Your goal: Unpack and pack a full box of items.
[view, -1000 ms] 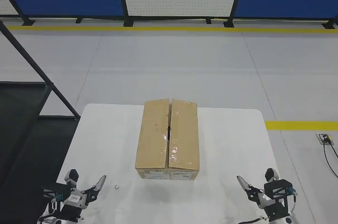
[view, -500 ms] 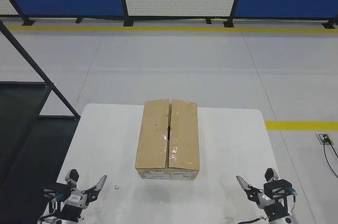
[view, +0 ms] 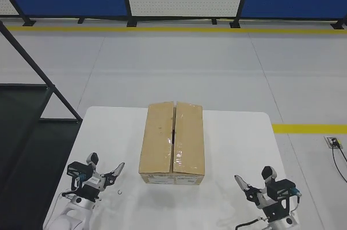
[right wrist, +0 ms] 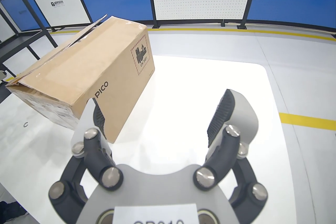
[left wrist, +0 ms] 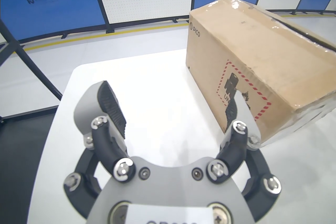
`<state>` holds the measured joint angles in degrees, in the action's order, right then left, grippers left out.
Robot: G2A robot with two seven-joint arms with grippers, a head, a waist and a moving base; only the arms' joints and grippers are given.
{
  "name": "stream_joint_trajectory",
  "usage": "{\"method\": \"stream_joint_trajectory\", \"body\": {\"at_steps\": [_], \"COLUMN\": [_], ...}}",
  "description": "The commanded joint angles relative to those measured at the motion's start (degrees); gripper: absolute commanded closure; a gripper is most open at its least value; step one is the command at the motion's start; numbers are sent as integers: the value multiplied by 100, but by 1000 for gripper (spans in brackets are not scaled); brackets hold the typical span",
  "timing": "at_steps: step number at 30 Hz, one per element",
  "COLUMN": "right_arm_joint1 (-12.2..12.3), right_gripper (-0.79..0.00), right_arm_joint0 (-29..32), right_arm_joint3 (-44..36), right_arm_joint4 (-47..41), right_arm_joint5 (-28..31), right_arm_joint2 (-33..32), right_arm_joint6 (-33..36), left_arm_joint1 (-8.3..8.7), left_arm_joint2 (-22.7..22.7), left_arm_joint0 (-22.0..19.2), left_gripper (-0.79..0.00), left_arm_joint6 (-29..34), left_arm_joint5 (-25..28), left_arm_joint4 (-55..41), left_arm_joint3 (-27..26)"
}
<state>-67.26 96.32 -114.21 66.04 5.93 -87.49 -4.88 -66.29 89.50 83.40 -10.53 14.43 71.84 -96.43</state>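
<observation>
A closed brown cardboard box (view: 173, 142) lies lengthwise on the middle of the white table (view: 236, 138), with a seam running down its top between the two flaps. In the right wrist view one flap edge of the box (right wrist: 86, 72) stands slightly lifted. My left gripper (view: 106, 163) hovers open near the table's front left, short of the box's near left corner, and the box (left wrist: 257, 57) lies beyond my left gripper (left wrist: 170, 93). My right gripper (view: 253, 176) is open at the front right, apart from the box. In its own view my right gripper (right wrist: 160, 100) holds nothing.
A small ring-shaped bit (view: 120, 192) lies on the table near the left gripper, and the same small ring (right wrist: 25, 124) shows past the box. A black metal frame (view: 23, 115) stands off the table's left side. Bare table flanks the box on both sides.
Both grippers have moved forward and inward from the table's front edge toward the box, staying open. The box has not moved.
</observation>
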Motion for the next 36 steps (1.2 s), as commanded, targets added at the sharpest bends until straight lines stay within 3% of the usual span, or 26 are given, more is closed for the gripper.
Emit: {"method": "stream_joint_trajectory", "body": {"at_steps": [1, 8, 19, 36], "right_arm_joint1": [0, -3, -12, -11], "right_gripper": [-785, -785, -785, -785], "right_arm_joint0": [0, -15, -214, -241], "right_arm_joint3": [0, 1, -76, -104], "right_arm_joint4": [0, 6, 1315, 1470], "right_arm_joint5": [1, -13, 319, 528], "right_arm_joint2": [0, 21, 626, 764], "right_arm_joint6": [1, 46, -182, -196], "left_arm_joint1": [0, -9, -46, -55], "left_arm_joint2": [2, -35, -582, -1057], "left_arm_joint0": [2, -45, -314, -222], "left_gripper": [-785, -785, -785, -785], "left_arm_joint6": [0, 81, 405, 289], "left_arm_joint5": [-3, -62, -87, 274], "left_arm_joint4": [2, -31, 635, 1293], "left_arm_joint3": [-2, 12, 103, -143]}}
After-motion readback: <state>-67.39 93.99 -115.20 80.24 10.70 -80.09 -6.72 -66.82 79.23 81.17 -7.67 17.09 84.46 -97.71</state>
